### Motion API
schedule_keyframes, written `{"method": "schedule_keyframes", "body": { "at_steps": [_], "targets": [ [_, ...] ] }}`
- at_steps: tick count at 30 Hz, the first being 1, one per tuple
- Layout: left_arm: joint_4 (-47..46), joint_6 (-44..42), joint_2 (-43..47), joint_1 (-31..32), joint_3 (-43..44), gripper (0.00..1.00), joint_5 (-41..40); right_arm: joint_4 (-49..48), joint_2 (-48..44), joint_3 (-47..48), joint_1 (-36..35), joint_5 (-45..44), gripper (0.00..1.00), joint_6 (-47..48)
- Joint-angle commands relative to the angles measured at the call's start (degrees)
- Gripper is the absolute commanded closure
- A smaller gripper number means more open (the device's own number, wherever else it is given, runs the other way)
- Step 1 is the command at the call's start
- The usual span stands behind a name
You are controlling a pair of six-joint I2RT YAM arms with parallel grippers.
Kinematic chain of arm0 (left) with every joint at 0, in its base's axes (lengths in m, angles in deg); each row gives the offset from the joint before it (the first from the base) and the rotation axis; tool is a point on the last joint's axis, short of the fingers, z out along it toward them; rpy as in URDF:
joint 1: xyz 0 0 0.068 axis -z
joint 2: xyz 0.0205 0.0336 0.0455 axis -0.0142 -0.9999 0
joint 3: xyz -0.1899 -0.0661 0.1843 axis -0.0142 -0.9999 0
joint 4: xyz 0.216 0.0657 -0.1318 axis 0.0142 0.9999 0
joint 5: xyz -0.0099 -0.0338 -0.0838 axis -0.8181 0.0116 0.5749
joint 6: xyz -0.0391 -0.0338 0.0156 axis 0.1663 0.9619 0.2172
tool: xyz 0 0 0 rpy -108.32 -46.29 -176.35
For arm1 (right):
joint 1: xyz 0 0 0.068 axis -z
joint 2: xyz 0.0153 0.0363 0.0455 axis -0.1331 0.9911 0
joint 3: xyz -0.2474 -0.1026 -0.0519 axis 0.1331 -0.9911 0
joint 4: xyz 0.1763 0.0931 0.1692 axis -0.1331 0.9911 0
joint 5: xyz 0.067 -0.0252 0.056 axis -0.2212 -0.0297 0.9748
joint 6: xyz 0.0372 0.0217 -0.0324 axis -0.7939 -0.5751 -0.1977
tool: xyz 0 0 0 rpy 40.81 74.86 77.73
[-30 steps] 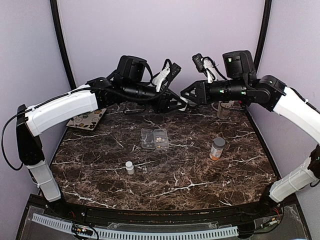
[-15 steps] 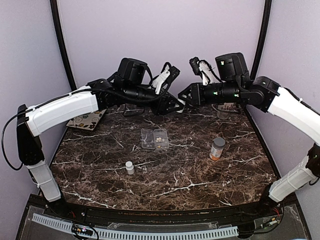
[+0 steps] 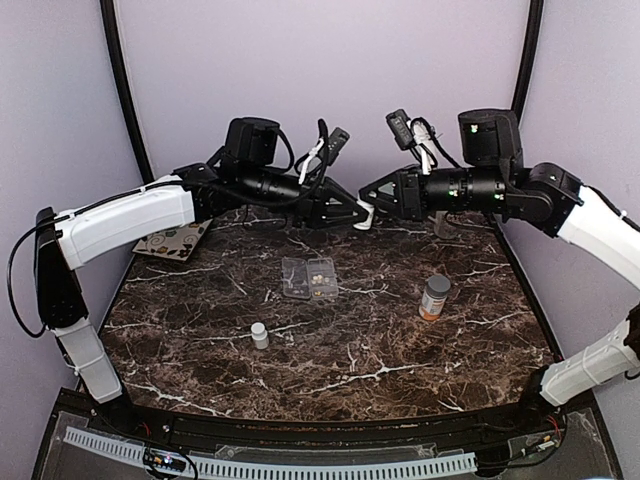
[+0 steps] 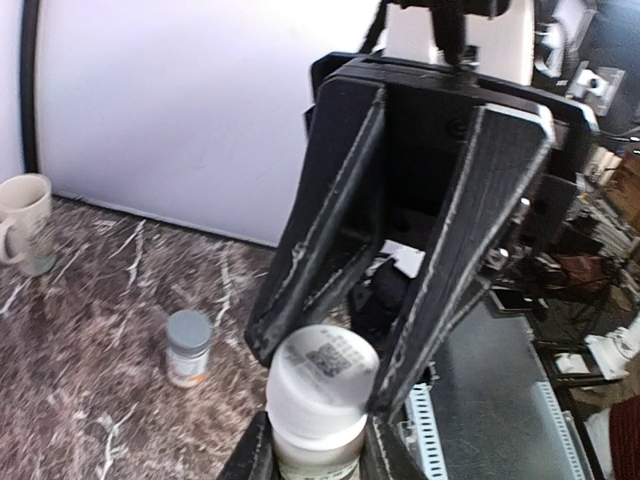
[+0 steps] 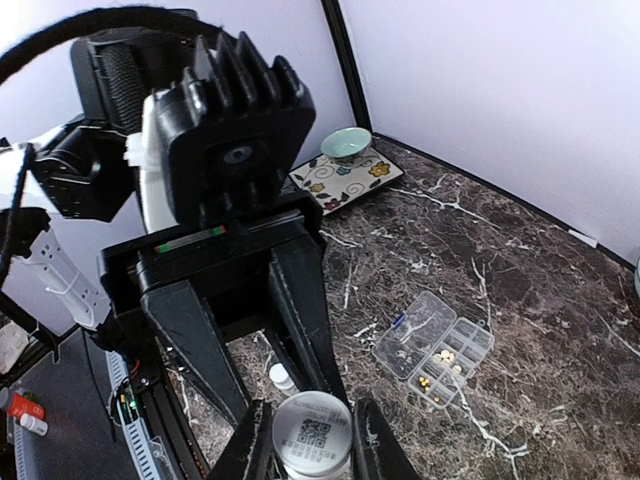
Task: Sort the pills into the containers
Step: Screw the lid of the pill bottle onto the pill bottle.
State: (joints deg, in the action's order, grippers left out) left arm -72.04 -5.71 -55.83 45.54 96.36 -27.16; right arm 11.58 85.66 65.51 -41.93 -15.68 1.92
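Above the back of the table my two grippers meet on one small white bottle [image 3: 364,211]. My left gripper [image 4: 318,445] is shut on the bottle's body [image 4: 316,455]. Shut on its white cap [image 4: 322,372], which has a printed code on top, is my right gripper [image 5: 310,440]. The clear pill box [image 3: 309,277] lies open at the table's middle, its lid folded out to the left. Pale pills [image 5: 441,357] sit in one of its compartments, and small yellow ones [image 5: 425,382] in another.
A second small white bottle [image 3: 259,335] stands front left of the box. An orange bottle with a grey cap [image 3: 434,297] stands to the right. A patterned plate [image 3: 172,238] with a teal bowl [image 5: 345,142] is back left, and a mug [image 4: 22,215] is back right.
Both grippers stay shut on the bottle. The joined pair has drifted slightly, and the right wrist has swung a little to the right.
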Motion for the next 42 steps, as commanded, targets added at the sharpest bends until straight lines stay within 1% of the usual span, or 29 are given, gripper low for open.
{"method": "schedule_keyframes", "body": {
  "at_steps": [1, 3, 8, 10, 12, 14, 18, 20, 23, 31, 37, 39, 42],
  "targets": [
    [-21.6, 6.4, 5.2, -2.6, -1.0, 1.00, 7.9, 6.0, 0.3, -3.3, -1.8, 14.4, 0.95, 0.9],
    [-24.1, 8.7, 5.0, -3.3, -1.3, 1.00, 10.7, 6.8, 0.5, -3.1, -1.6, 16.1, 0.95, 1.2],
    [-22.6, 8.9, 3.9, -3.4, 0.5, 1.00, 13.0, 8.4, 1.7, -1.6, -1.5, 18.0, 0.93, 1.8],
    [-20.7, 7.6, 3.9, -3.4, 1.0, 1.00, 12.6, 8.9, 2.1, -1.3, -1.4, 18.5, 0.93, 2.0],
    [-16.5, 4.8, 3.7, -3.2, 2.2, 1.00, 11.7, 9.2, 2.4, -0.9, -1.4, 18.8, 0.93, 2.0],
    [-12.1, 1.4, 3.6, -2.7, 3.7, 1.00, 10.5, 9.4, 2.7, -0.3, -1.3, 19.3, 0.93, 2.0],
    [-2.0, -7.0, 3.2, -0.9, 7.5, 1.00, 5.2, 11.8, 4.2, 1.7, -1.2, 20.1, 0.94, 2.3],
    [1.2, -10.2, 3.0, 0.1, 8.4, 1.00, 1.4, 13.0, 4.8, 2.5, -1.1, 20.0, 0.94, 2.7],
    [3.5, -12.9, 3.2, 1.4, 8.7, 1.00, -2.2, 14.2, 5.6, 3.7, -1.1, 19.9, 0.94, 2.9],
    [1.9, -14.9, 5.0, 2.3, 6.2, 1.00, -8.8, 16.1, 6.9, 4.5, -1.1, 20.4, 0.93, 2.6],
    [-0.3, -14.5, 5.9, 2.3, 4.6, 1.00, -10.6, 15.9, 7.0, 4.4, -1.1, 20.5, 0.92, 2.5],
    [-1.6, -13.9, 6.4, 2.3, 3.7, 1.00, -11.3, 15.5, 6.6, 4.2, -1.1, 19.8, 0.90, 2.4],
    [-3.8, -13.0, 7.1, 2.4, 2.3, 1.00, -12.2, 14.5, 5.6, 3.6, -1.1, 18.4, 0.90, 2.4]
  ]
}}
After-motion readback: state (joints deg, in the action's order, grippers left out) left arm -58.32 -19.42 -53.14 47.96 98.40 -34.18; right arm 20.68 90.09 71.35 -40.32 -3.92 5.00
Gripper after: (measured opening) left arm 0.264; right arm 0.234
